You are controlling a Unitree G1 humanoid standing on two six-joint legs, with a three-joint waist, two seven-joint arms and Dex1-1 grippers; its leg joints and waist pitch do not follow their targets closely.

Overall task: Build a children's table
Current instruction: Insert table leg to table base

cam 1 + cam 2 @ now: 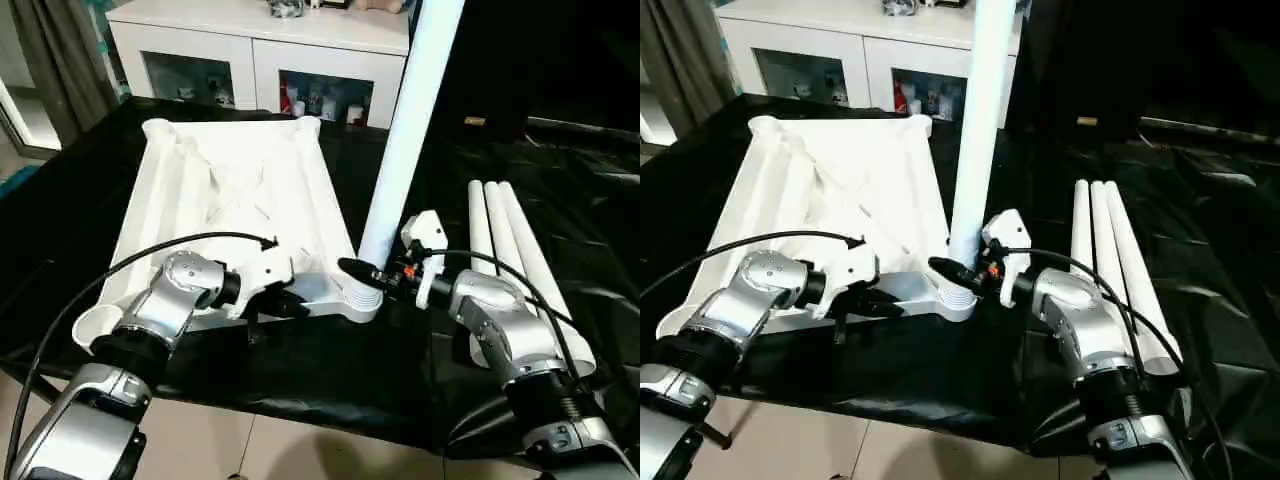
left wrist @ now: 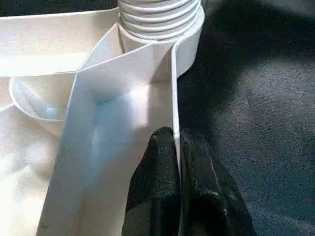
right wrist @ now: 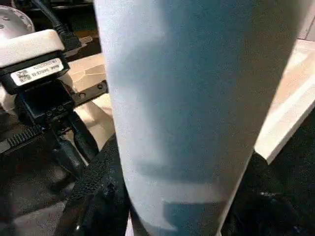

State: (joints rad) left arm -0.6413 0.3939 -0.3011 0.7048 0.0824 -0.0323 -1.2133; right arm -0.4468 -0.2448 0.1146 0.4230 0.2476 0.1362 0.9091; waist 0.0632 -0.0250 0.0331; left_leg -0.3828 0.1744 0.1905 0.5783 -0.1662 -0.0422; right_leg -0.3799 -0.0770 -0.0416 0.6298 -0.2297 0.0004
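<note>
The white tabletop [image 1: 230, 200] lies underside up on the black cloth. One white leg [image 1: 405, 130] stands upright in the near right corner socket [image 1: 358, 302], its threaded end [image 2: 157, 19] entering the socket. My right gripper [image 1: 365, 272] is closed around this leg just above the socket, one black finger [image 3: 101, 189] beside it. My left gripper [image 2: 174, 167] is shut on the tabletop's thin near rim [image 2: 173, 88], a short way from that corner. Three more legs [image 1: 510, 250] lie side by side to the right.
A white glass-doored cabinet [image 1: 260, 50] stands behind the work surface. The near left corner socket [image 1: 95, 325] is empty. The black cloth's front edge [image 1: 330, 405] runs just below both forearms, with tiled floor beneath.
</note>
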